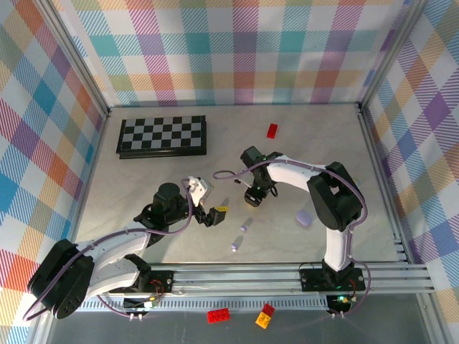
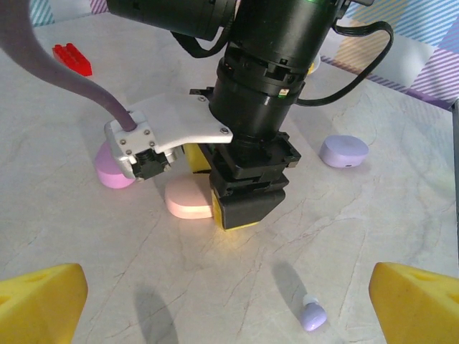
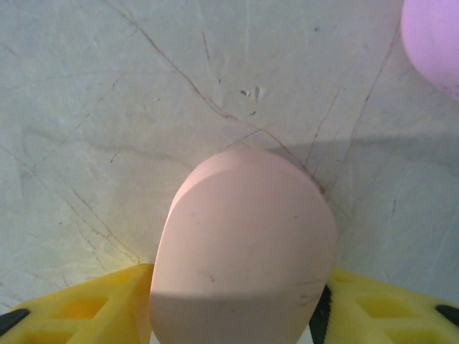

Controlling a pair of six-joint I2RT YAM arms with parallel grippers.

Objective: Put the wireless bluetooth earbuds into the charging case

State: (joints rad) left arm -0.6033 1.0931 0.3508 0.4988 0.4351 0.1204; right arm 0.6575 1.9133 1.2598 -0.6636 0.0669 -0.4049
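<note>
A pink charging case (image 3: 244, 236) lies shut on the table between the yellow fingers (image 3: 86, 312) of my right gripper (image 3: 237, 319), which is closing on both its sides. The left wrist view has that gripper (image 2: 240, 204) standing straight down on the case (image 2: 188, 201). My left gripper (image 2: 229, 308) is open, with a purple earbud (image 2: 313, 314) lying on the table beyond and well below its yellow fingertips (image 2: 39, 301). From above, two pale purple earbuds (image 1: 246, 226) (image 1: 234, 246) lie just right of the left gripper (image 1: 215, 213) and below the right gripper (image 1: 252, 198).
A lilac case (image 2: 344, 151) rests to the right and a pink-purple case (image 2: 111, 170) to the left of the pink one. A chessboard (image 1: 163, 135) and a red brick (image 1: 272, 130) lie at the back. More bricks (image 1: 219, 314) sit below the rail.
</note>
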